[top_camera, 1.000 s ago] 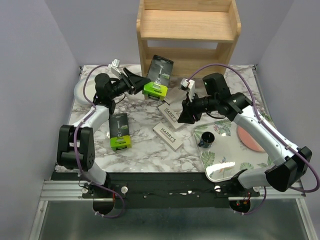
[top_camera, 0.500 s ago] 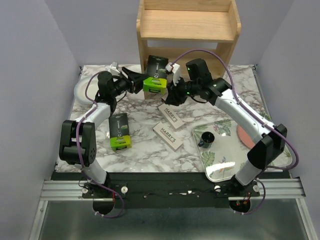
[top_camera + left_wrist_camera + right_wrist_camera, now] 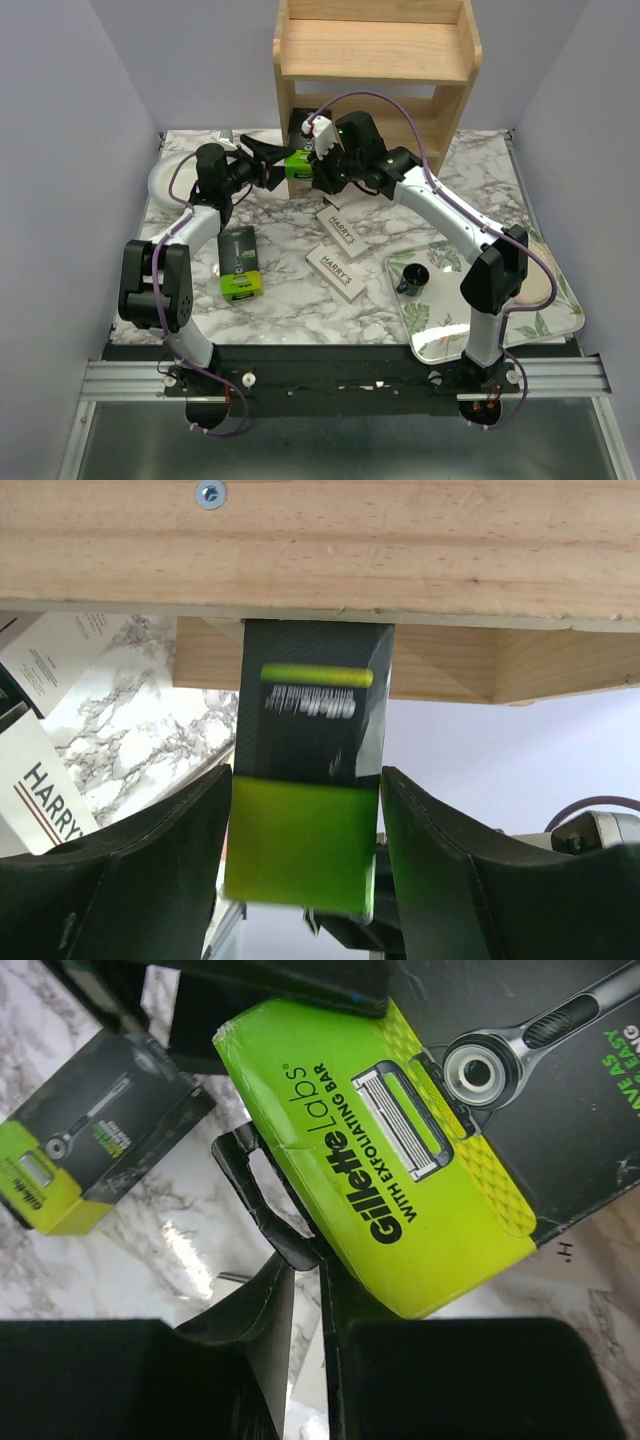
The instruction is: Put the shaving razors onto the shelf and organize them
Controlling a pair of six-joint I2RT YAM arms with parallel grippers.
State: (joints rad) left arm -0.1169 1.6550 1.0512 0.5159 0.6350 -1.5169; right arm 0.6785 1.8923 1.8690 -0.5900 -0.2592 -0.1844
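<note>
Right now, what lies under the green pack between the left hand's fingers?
Around the pack, marble tabletop and a corner of a white box show; whatever lies straight beneath is covered.

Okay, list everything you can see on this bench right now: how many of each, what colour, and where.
shelf: one, light wood, far edge.
held razor pack: one, black with a lime-green end, at the shelf's lower opening.
loose razor pack: one, same colours, flat on the left of the table.
far HARRY'S box: one, white and dark, mid-table.
near HARRY'S box: one, same colours, just in front of it.
black cup: one, on the tray.
tray: one, leaf-patterned, near right.
table: one, white-grey marble.
left gripper: black, opening around the held razor pack.
right gripper: black, at that pack, jaws unclear.
</note>
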